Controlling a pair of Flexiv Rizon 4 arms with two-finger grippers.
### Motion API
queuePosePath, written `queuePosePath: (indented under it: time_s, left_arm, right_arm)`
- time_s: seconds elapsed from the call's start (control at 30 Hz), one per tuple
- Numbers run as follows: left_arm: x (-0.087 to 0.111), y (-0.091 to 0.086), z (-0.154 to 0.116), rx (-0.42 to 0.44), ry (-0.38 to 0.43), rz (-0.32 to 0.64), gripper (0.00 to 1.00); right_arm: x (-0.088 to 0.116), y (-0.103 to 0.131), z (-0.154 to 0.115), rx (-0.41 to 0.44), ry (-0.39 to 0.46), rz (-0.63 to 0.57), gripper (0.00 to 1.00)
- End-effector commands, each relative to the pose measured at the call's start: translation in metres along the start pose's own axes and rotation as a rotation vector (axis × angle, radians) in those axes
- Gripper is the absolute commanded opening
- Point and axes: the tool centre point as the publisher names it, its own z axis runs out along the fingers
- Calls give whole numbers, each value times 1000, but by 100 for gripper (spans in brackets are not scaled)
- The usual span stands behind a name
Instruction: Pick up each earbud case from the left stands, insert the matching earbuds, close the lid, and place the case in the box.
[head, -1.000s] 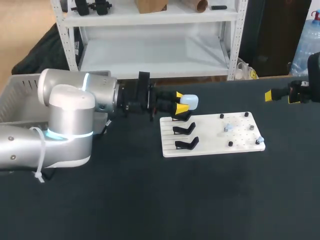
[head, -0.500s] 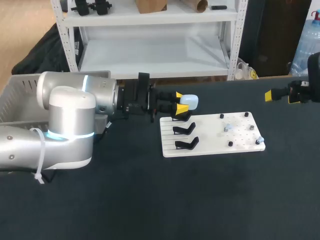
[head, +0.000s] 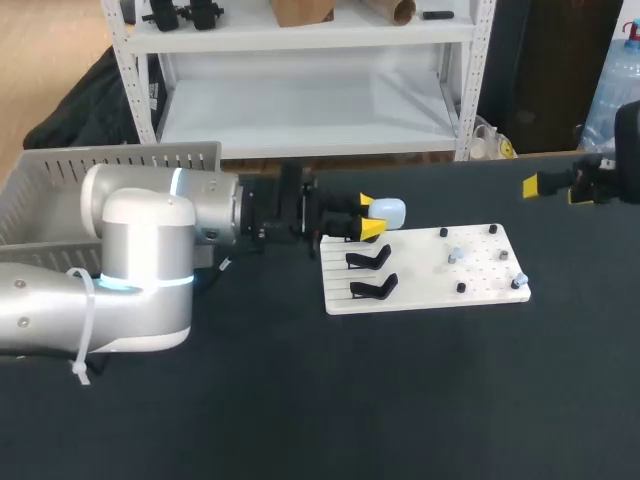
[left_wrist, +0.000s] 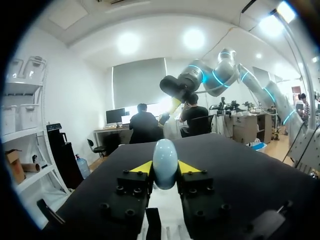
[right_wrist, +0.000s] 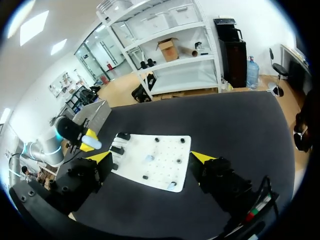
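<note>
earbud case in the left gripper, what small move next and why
Probably raise it a little clear of the black stands: the left gripper is shut on the earbud case just above them, and the earbuds sit on the white board.

Head looks down; wrists outward, sharing table (head: 300, 400).

Smooth, glossy earbud case (head: 385, 211); matt black table (head: 400, 400).

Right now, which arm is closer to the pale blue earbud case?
Left. The left fingers grip the case from both sides; the right fingers hang open well beyond the white board's far end.
</note>
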Motion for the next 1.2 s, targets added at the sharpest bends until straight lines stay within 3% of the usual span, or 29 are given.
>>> queuePosePath:
  time_s: [0.03,0.3,0.57,1.2]
  left_arm:
    - [1,2,5,12,2,-5,0]
    - [0,0,7,23,-6,-10,0]
    - [3,1,3,26,-23,-22,0]
    - [3,2,0,29,-31,-20,0]
  right_arm:
    - [13,20,-15,-48,9,-21,100]
    - [34,63,-18,-93,38,-77,100]
    - [49,82,-5,49,81,-153,100]
    - [55,126,26,73,156,-137,100]
